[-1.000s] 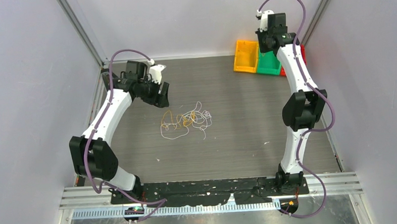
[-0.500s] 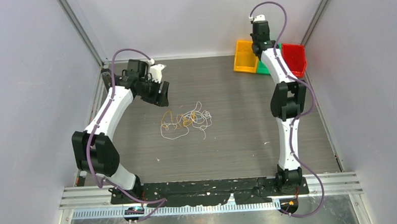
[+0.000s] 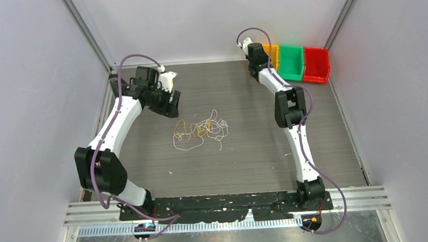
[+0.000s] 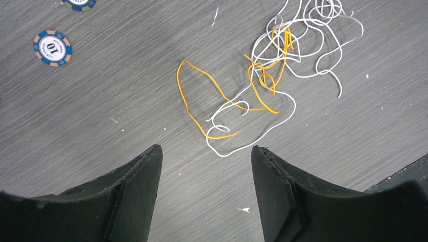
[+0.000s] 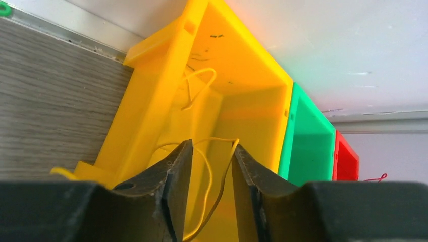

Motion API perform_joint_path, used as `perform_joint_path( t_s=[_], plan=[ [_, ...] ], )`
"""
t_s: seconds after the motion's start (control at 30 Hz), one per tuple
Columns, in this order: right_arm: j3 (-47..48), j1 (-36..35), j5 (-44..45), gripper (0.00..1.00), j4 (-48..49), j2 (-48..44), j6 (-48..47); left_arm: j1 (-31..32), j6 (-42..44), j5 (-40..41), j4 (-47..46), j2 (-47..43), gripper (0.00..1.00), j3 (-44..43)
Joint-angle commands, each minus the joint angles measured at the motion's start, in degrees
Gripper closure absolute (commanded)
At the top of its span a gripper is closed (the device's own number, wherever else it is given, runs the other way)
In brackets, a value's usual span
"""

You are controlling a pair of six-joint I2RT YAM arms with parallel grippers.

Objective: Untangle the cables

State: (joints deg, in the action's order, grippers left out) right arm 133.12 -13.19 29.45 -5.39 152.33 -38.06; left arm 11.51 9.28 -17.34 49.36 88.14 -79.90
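A small tangle of thin white and yellow-orange cables [image 3: 200, 130] lies on the grey table [image 3: 245, 147] near the middle. In the left wrist view the tangle [image 4: 262, 75] lies just ahead of my left gripper [image 4: 204, 148], which is open and empty above the table. In the top view the left gripper [image 3: 173, 105] hovers at the tangle's back left. My right gripper [image 3: 252, 48] is at the yellow bin [image 3: 272, 52]. In the right wrist view its jaws [image 5: 212, 146] stand apart over the bin [image 5: 237, 106], with a loose yellow cable [image 5: 222, 186] hanging between them.
A green bin [image 3: 290, 63] and a red bin [image 3: 315, 64] stand right of the yellow one at the back wall. A thin red wire [image 5: 376, 178] shows at the red bin's edge. Two poker chips [image 4: 52, 47] lie on the table left of the tangle.
My right arm has swung left from over the green and red bins to the yellow bin. The left arm and the tangle have hardly moved.
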Motion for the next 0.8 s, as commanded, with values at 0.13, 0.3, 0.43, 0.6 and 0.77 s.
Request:
perform_joint_path(
  t_s=[0.13, 0.3, 0.43, 0.6, 0.77],
  plan=[
    [-8.29, 1.11, -5.91, 0.40, -1.33, -17.32, 0.78, -0.43, 0.39, -0.74, 0.22, -2.27, 0.33, -0.25],
    [-9.29, 2.69, -12.15, 0.26, -12.05, -23.65, 3.66, -0.43, -0.95, -3.20, -0.46, -0.99, 0.33, -1.42],
    [-8.03, 4.42, -16.97, 0.28, -18.37, -25.21, 4.26, -0.43, -1.28, -4.28, -0.75, -0.46, 0.34, -1.31],
    [1.35, 5.19, -25.75, 0.29, -29.51, -21.77, 3.27, -0.43, -0.85, -5.12, -0.25, -0.32, 0.34, -1.41],
    [1.79, 5.19, -33.78, 0.33, -33.56, -19.68, 1.43, -0.67, 0.12, -4.70, 1.51, -0.57, 0.34, -1.90]
  ],
)
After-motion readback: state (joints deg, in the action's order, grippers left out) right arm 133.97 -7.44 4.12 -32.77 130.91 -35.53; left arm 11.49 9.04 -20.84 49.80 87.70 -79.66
